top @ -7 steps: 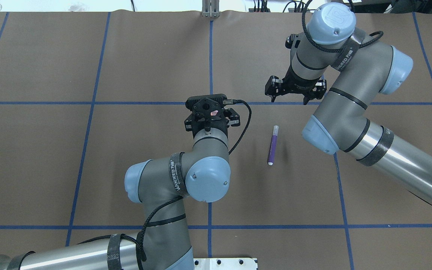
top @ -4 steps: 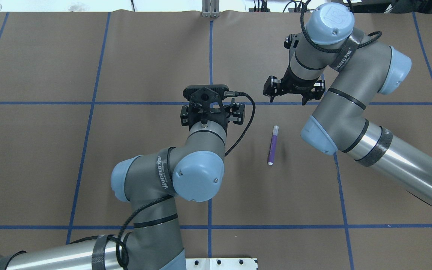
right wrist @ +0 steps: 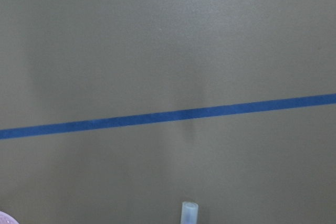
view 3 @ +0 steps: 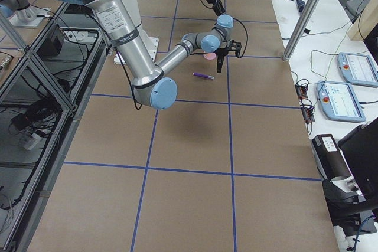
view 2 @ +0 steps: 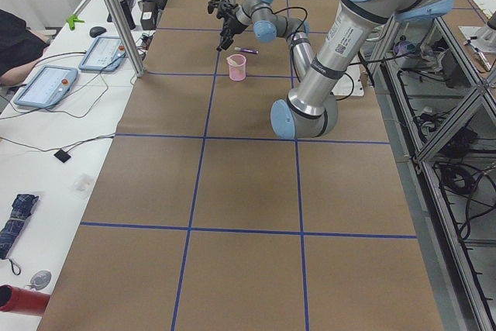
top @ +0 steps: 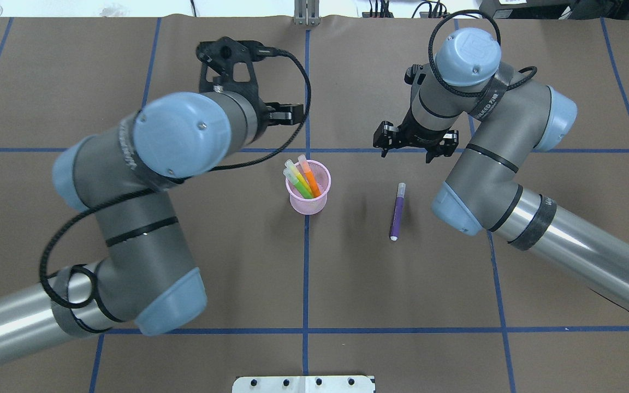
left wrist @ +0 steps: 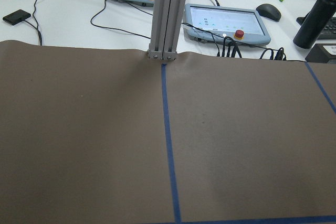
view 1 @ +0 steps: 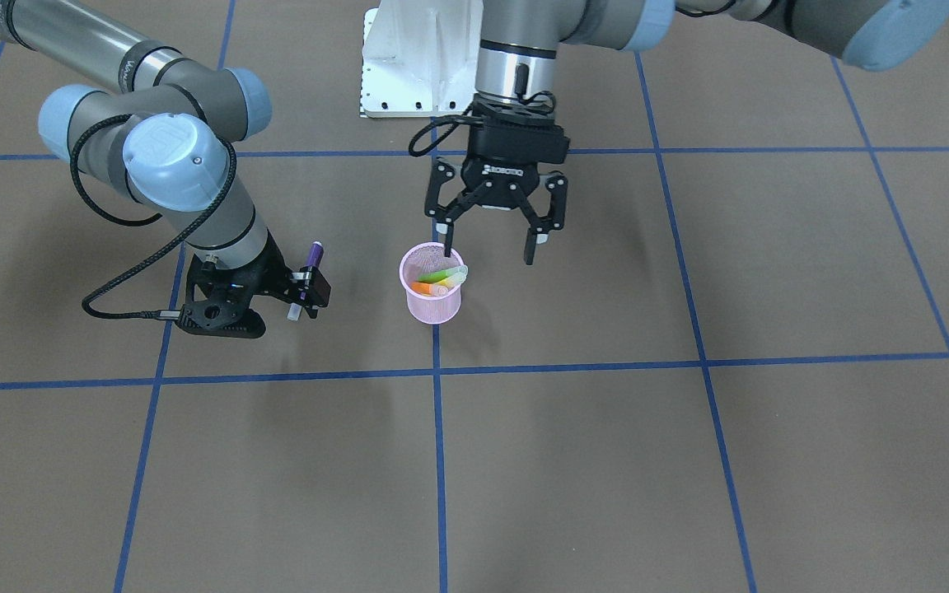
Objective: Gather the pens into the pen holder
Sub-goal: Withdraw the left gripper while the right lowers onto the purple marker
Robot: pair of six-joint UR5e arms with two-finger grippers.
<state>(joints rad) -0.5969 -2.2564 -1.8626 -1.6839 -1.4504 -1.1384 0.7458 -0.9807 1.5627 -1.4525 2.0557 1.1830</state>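
I'm logging left tool (view 1: 488, 254), released, moving away high above pen holder (view 1: 435, 306): no tipping risk. Right tool (top: 405, 156), released, hovering beside purple pen (top: 396, 213): rolling risk.

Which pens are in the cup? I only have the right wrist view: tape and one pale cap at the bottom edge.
Observer: Three stand in the cup: the orange pen, green pen and yellow pen.
Operator: Whose cap is that, then?
Observer: The purple pen; it lies flat beside the cup, not touching it.
Operator: Are my fingers open?
Observer: Yes, the right fingers are spread wide and hold nothing.
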